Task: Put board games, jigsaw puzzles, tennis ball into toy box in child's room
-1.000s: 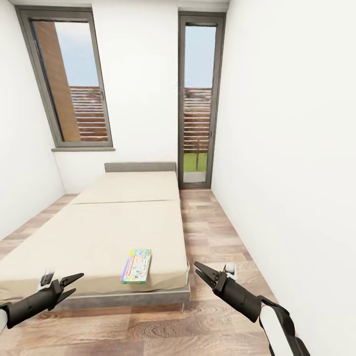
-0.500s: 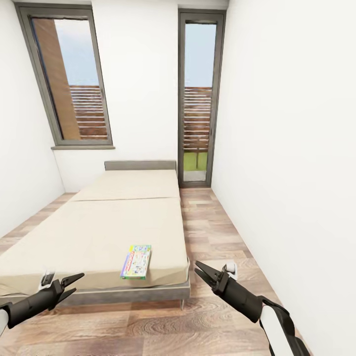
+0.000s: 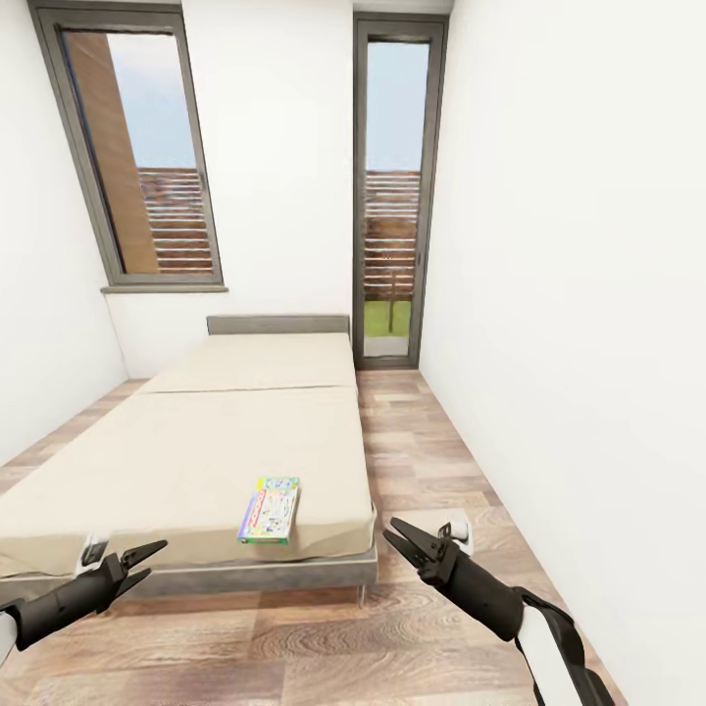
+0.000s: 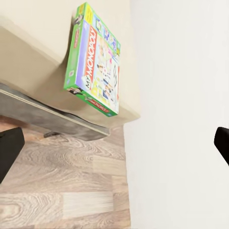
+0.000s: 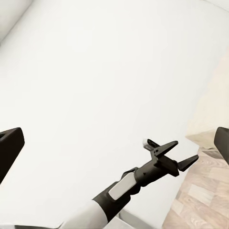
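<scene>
Bright, even daylight enters by the window [image 3: 132, 157] and glazed door [image 3: 394, 196] beyond the bed [image 3: 196, 461]; shadows faint, edges slightly stretched.

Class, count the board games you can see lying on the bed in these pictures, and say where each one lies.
1. The Monopoly board game lies flat near the foot edge of the bed, toward the side nearest the bare floor. No second board game is visible on the mattress.

both arms reach forward low in the head view, black forearms with white upper segments. the left tool [image 3: 147, 562] points ahead and inward, its two fingers spread apart and holding nothing. the right tool [image 3: 400, 540] angles up toward the left, fingers likewise parted and empty. the right wrist view shows the left tool [image 5: 183, 153] splayed.
</scene>
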Controlling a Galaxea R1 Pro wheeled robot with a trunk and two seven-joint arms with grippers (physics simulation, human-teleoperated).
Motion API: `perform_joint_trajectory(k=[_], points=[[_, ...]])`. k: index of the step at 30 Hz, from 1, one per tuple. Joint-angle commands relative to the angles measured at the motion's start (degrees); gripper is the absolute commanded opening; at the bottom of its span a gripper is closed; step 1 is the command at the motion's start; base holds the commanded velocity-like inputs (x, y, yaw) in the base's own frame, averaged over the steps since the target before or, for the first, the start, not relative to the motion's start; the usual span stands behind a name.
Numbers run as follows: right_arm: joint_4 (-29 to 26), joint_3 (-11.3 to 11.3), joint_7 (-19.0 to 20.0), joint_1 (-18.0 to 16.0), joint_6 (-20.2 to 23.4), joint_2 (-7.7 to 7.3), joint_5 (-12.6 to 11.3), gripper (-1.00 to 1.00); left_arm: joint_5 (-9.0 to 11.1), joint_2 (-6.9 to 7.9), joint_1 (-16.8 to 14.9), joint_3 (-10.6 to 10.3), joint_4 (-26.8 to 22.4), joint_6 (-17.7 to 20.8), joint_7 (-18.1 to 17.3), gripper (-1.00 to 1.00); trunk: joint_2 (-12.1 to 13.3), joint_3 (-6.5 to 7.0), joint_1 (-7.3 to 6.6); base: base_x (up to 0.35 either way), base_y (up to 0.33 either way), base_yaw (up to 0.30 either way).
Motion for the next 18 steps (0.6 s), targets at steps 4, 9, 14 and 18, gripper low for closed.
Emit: perform_joint_trajectory(k=[4,9,14,18], points=[[0.0,-0.11,0.26,-0.04,0.33,0.05,0.01,1.0,0.09,-0.06,-0.04,0.02,0.02,0.29,-0.04,1.0,-1.65,-0.78,0.88,0.0,0.0,0.0],[0.03,-0.11,0.29,-0.04,0.34,0.05,0.03,1.0,0.04,-0.1,-0.04,-0.05,0.08,0.14,-0.03,1.0,-3.65,-1.68,1.97,0.0,0.0,0.0],[0.04,-0.11,0.3,-0.04,0.38,0.05,0.03,1.0,-0.03,-0.12,-0.04,-0.08,0.36,-0.38,-0.03,1.0,-5.66,-2.58,3.07,0.0,0.0,0.0],[0.04,-0.11,0.29,-0.04,0.39,0.05,0.01,1.0,-0.05,-0.27,-0.04,-0.08,0.62,-0.69,-0.03,1.0,-7.26,-3.3,3.95,0.0,0.0,0.0]])
